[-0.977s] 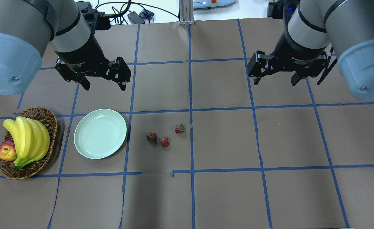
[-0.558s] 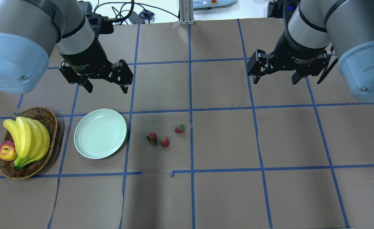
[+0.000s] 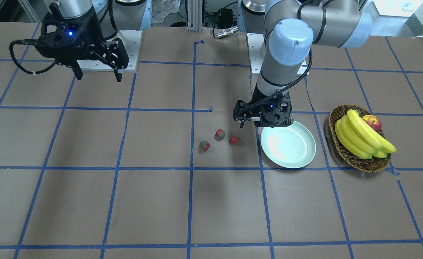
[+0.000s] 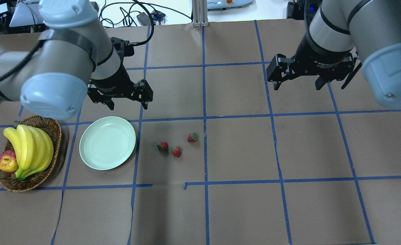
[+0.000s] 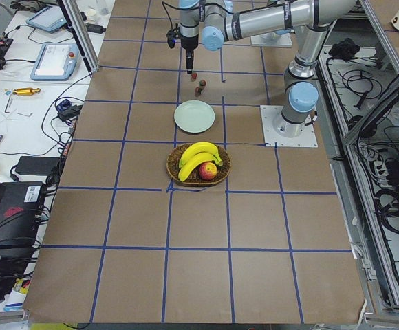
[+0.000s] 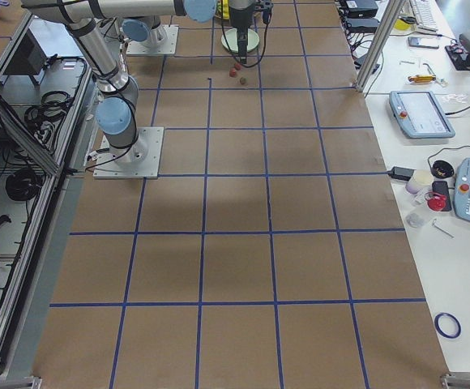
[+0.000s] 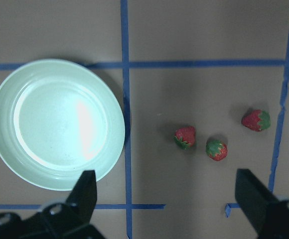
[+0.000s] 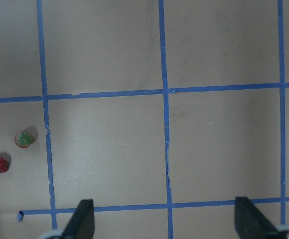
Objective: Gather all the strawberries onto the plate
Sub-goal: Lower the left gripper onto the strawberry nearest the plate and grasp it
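- While the right gripper (image 4: 296,86) is idling at upper right, jaws spread, the left gripper (image 4: 128,103), jaws likewise spread, is advancing toward frame centre.
- The three strawberries (image 4: 176,151) are lying left of centre, beside the empty plate (image 4: 107,143); a first pick is probably starting.

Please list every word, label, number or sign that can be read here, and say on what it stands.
White print on the body of the right gripper: too blurred to read.
White print on the body of the left gripper: too small to read.
Screen of the teach pendant on the side bench: too small to read.
Plate, strawberries, basket: no text.
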